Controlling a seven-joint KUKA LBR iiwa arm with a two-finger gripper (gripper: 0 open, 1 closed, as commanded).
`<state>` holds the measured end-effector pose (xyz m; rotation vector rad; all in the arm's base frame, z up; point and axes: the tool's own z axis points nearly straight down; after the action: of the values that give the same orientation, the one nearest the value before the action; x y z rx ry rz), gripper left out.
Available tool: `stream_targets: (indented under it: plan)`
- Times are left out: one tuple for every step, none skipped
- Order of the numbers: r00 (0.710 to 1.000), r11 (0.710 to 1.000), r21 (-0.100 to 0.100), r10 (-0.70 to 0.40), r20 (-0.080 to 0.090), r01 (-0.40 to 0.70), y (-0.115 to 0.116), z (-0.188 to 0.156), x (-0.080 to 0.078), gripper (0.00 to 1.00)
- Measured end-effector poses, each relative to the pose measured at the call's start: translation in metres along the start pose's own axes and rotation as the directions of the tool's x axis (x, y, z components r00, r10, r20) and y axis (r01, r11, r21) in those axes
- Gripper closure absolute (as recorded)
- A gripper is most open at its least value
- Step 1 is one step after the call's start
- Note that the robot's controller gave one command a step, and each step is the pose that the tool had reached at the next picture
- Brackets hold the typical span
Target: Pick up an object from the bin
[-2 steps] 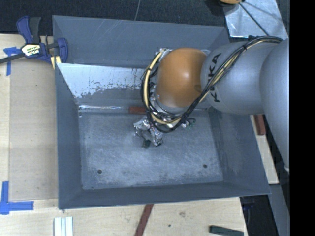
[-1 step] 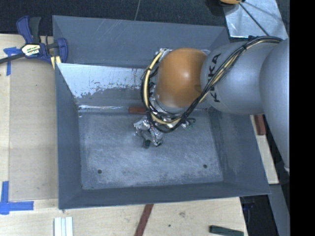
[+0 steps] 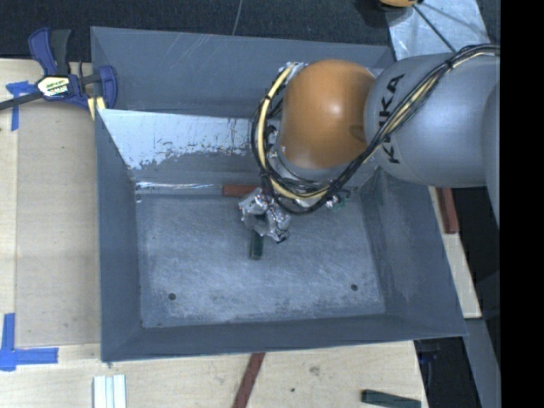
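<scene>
Near the bin (image 3: pixel 115 253) centre, gripper (image 3: pixel 265 221) just beside a small dark stick (image 3: pixel 256 246).
Stick lies just nearward of the gripper, long axis pointing at the near wall; whether the gripper is parted or clenched cannot be told.

One camera hangs above the bin (image 3: pixel 117 228) and looks down into it, tilted rather than plumb. It sits off toward the bottom of the picture, on the near side of the gripper (image 3: pixel 265 226). Beyond the gripper the far wall (image 3: pixel 187 75) shows a broad inner face, while the near wall (image 3: pixel 255 334) is a thin strip. The right side wall looks wider than the left one, so the camera is set off toward the left of the bin. It is near enough that all four walls fit with a narrow margin around them. The floor (image 3: pixel 204 270) under the gripper lies about mid-picture. The arm (image 3: pixel 442 134) reaches in from the picture's right and looks large, being closer to the lens than the floor.
</scene>
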<state>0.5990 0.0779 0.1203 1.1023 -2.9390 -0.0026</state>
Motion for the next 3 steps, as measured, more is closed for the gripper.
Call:
stream_targets:
  plan:
    - [1.000,1.000,0.005,-0.013,0.007,0.013,0.000,-0.020,-0.002,1.00]
    - [0.967,0.967,0.004,-0.253,0.004,0.253,0.001,0.050,0.031,0.00]
    - [0.968,0.968,0.003,-0.252,0.005,0.252,0.001,0.050,0.031,1.00]
